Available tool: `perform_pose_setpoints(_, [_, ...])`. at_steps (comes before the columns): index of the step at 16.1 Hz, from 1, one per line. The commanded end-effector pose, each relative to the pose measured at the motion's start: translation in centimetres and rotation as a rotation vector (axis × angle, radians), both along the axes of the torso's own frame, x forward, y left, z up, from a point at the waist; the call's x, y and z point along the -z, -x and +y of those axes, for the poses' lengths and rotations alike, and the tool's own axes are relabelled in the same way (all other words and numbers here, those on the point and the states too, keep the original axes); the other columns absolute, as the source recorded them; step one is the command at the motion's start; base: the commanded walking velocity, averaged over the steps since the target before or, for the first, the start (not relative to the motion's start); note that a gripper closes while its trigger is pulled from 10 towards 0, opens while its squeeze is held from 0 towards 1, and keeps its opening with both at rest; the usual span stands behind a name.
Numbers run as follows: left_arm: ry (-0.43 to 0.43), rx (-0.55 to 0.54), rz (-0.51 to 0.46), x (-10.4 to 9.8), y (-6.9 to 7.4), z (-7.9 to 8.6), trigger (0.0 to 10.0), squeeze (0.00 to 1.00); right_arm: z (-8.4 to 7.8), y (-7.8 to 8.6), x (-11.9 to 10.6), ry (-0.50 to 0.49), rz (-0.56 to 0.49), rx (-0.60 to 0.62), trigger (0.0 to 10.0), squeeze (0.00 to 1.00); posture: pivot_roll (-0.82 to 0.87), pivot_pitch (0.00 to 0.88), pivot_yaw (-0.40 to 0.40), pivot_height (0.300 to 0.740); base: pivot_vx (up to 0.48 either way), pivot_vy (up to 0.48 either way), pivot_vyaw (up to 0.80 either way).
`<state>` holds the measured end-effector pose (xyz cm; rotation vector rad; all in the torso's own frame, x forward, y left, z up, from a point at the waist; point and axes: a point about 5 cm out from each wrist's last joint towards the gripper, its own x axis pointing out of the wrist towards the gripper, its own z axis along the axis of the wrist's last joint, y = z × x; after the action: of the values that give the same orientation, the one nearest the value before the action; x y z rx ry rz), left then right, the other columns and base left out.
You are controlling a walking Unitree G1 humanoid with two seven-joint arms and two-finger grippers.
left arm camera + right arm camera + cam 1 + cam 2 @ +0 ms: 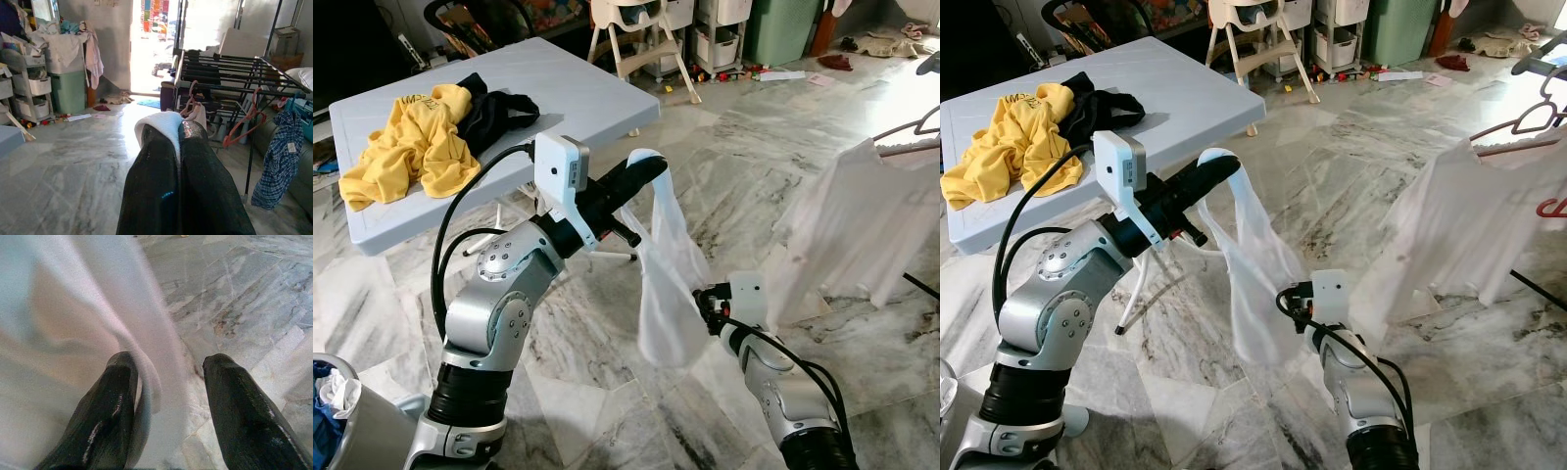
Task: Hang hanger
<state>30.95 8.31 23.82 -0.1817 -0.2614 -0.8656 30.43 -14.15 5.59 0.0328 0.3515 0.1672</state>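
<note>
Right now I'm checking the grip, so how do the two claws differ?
The left claw is raised and shut on the white garment near its top; the right claw sits low by the hem, fingers open, cloth against one finger. Both have black fingers.

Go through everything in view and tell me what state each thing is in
left hand: shut on the white garment
white garment: hanging limp from the left hand
right hand: open, at the garment's lower edge
white shirt: hung on a hanger
yellow shirt: crumpled on the table
red hanger: hanging bare on the rack
</note>
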Motion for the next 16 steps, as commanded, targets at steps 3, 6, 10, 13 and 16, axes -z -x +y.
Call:
perform_pose_setpoints(3, [0.011,-0.01,-0.04,-1.3,0.1,0.2,10.0,0.0,0.5,-0.1,0.1,-0.019,0.006,0.0,0.0,0.0,-0.07,0.089,0.108,0.74,0.0,0.0,0.0])
perform_pose_setpoints(6, [0.01,-0.018,-0.04,-1.3,0.1,0.3,10.0,0.0,0.4,-0.3,0.3,-0.022,0.007,0.007,0.0,0.0,-0.07,0.087,0.108,0.74,0.0,0.0,0.0])
perform_pose_setpoints(10, [0.007,-0.022,-0.043,-1.3,0.0,0.3,10.0,0.0,-0.5,-0.6,0.0,-0.019,-0.003,0.041,0.0,0.0,-0.07,0.084,0.106,0.74,0.0,0.0,0.0])
perform_pose_setpoints(13, [0.006,-0.025,-0.041,-1.2,-0.1,0.3,10.0,0.0,-1.0,-0.9,-0.2,-0.013,-0.011,0.064,0.0,0.0,-0.08,0.082,0.104,0.74,0.0,0.0,0.0])
perform_pose_setpoints(16, [-0.01,-0.023,-0.036,-0.8,0.0,0.2,10.0,0.0,-1.4,-1.1,-0.3,-0.01,-0.015,0.078,0.0,0.0,-0.08,0.08,0.103,0.74,0.0,0.0,0.0])
